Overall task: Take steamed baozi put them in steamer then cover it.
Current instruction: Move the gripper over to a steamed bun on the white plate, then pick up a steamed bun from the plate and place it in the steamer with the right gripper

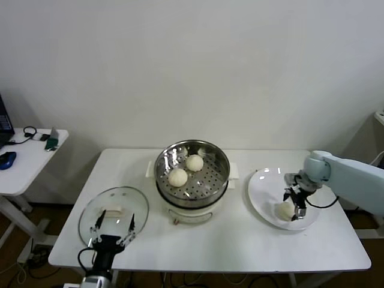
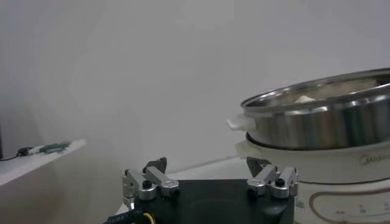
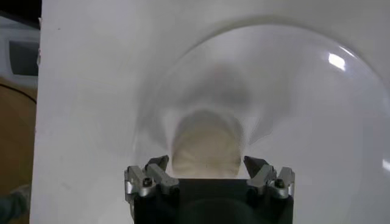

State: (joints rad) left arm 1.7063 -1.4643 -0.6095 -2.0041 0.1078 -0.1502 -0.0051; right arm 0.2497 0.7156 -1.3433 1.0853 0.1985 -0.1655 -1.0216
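The steamer (image 1: 223,175) stands mid-table on its white base, uncovered, with two baozi (image 1: 177,177) (image 1: 194,162) on its perforated tray. A third baozi (image 1: 283,210) lies on the white plate (image 1: 264,183) to the right. My right gripper (image 1: 293,208) is lowered over that bun, open, one finger on each side of it; in the right wrist view the baozi (image 3: 206,145) fills the space between the fingertips of the gripper (image 3: 206,163). The cover (image 1: 129,201), clear glass with a white handle, lies flat at front left. My left gripper (image 1: 112,231) hangs open at its near edge, empty.
The left wrist view shows the left gripper (image 2: 207,164) well above the table, with the steamer (image 2: 323,122) off to one side. A small white side table (image 1: 30,159) carrying a mouse and cables stands far left. The table's front edge (image 1: 210,267) is close.
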